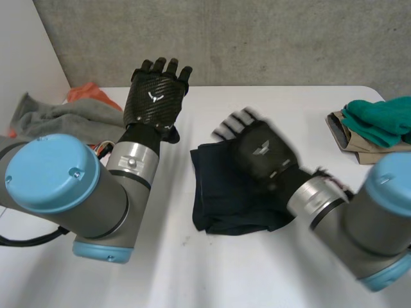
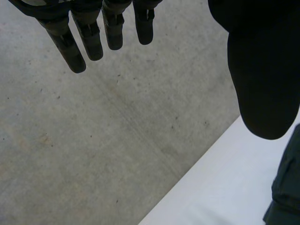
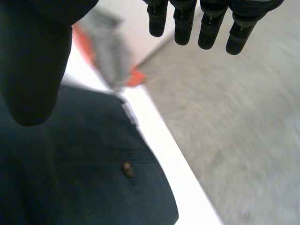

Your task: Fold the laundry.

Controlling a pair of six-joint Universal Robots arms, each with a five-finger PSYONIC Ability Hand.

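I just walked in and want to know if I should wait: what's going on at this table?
A two-armed robot is working through laundry. Its right hand is over a dark navy garment in the middle of the white table, fingers straight and gripping nothing. Its left hand is raised beside the garment, open and empty. A grey cloth and an orange cloth lie heaped at the robot's far left. On its right, a teal cloth sits on a tan cloth.

The garment (image 1: 221, 192) lies at the middle of the table (image 1: 289, 106), under the right hand (image 1: 263, 154); a heap of clothes (image 1: 54, 114) is left of it, a folded stack (image 1: 376, 128) right.
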